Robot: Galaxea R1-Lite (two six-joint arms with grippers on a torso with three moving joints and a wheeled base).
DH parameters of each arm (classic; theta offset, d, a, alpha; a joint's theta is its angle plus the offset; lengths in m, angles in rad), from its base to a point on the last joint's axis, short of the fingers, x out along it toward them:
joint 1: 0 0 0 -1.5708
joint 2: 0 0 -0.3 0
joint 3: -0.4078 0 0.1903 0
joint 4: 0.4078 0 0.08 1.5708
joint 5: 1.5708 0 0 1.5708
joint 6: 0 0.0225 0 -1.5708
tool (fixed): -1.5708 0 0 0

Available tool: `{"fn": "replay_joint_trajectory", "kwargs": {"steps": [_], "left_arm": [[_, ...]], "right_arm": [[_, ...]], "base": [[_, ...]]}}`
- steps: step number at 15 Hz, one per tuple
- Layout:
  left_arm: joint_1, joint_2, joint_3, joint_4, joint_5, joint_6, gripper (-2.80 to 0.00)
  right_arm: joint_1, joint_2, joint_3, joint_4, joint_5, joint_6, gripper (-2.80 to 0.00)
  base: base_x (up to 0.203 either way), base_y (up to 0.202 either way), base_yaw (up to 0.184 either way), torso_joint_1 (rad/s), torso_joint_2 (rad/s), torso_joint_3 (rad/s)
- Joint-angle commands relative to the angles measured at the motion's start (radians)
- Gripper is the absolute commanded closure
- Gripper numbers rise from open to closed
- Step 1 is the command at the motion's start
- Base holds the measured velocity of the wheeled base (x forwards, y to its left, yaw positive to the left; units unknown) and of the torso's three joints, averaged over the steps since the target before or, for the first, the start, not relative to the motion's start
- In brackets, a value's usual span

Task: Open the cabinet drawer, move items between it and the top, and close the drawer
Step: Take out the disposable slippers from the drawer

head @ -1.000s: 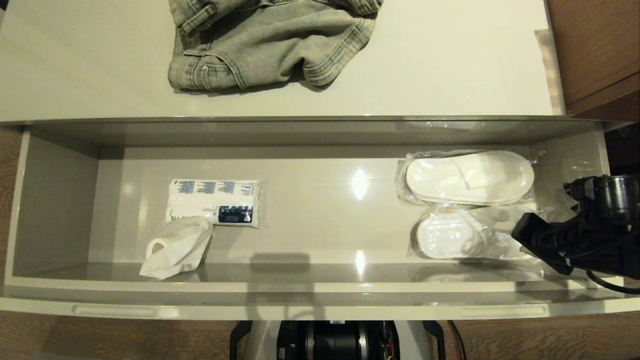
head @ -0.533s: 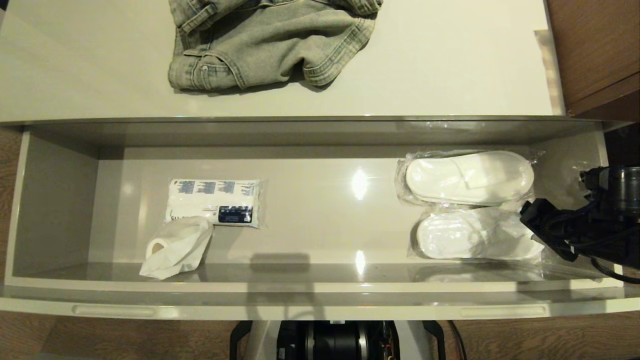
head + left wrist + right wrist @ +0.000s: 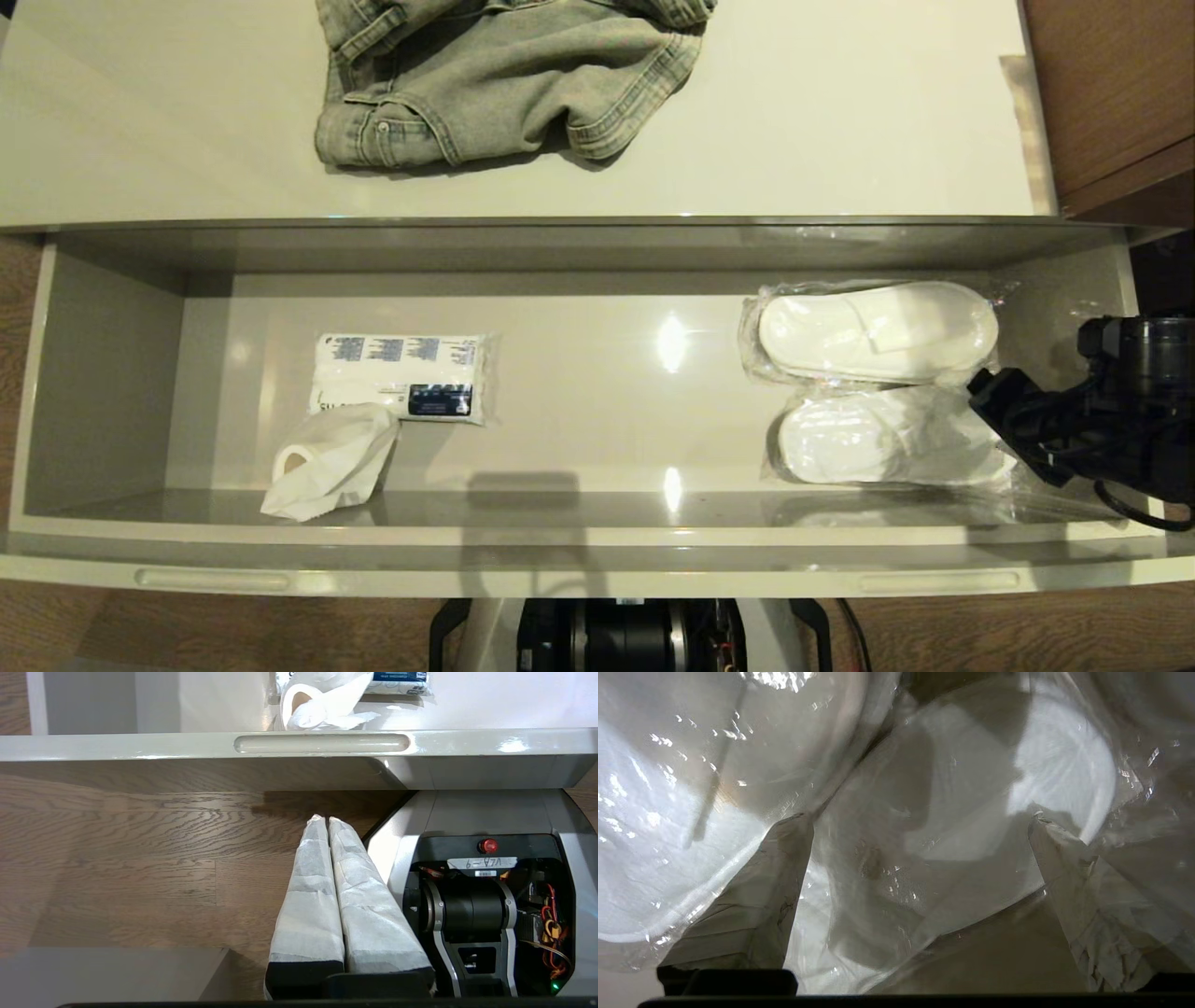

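Note:
The drawer point(image 3: 579, 553) stands pulled out below the glossy off-white top point(image 3: 840, 121). Two of the items, white slippers in clear bags, lie side by side at its right end: the far pack point(image 3: 876, 331) and the near pack point(image 3: 868, 439). My right gripper point(image 3: 991, 403) hangs over the near pack's right end. In the right wrist view the right gripper point(image 3: 919, 820) is open, its fingers point(image 3: 770, 891) spread wide over crinkled plastic point(image 3: 896, 858), gripping nothing. My left gripper point(image 3: 325, 819) is shut and empty, parked over the wooden floor below the drawer front.
Folded grey jeans point(image 3: 504, 75) lie on the top at the back. A blue-printed tissue pack point(image 3: 401, 376) and a crumpled white tissue point(image 3: 327, 462) sit in the drawer's left half. Brown wooden furniture point(image 3: 1111, 93) borders the right. The robot's base point(image 3: 625, 635) stands below the drawer front.
The right gripper's fingers have spread, and it has drawn back a little to the right and toward the back of the drawer. The near slipper pack stays lying in the drawer.

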Motion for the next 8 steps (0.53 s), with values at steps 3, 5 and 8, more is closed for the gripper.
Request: {"fn": "replay_joint_trajectory", "kwargs": {"steps": [3,5,8], "left_arm": [[0.000,0.000,0.000,0.000,0.000,0.000,0.00],[0.000,0.000,0.000,0.000,0.000,0.000,0.00],[0.000,0.000,0.002,0.000,0.000,0.000,0.00]], "right_arm": [[-0.022,0.036,0.010,-0.027,0.009,0.030,-2.80],[-0.032,0.064,0.000,-0.032,0.008,0.033,-2.80],[-0.042,0.072,0.004,-0.045,0.011,0.033,-2.80]], "base": [[0.000,0.000,0.000,0.000,0.00,0.000],[0.000,0.000,0.000,0.000,0.00,0.000],[0.000,0.000,0.000,0.000,0.00,0.000]]}}
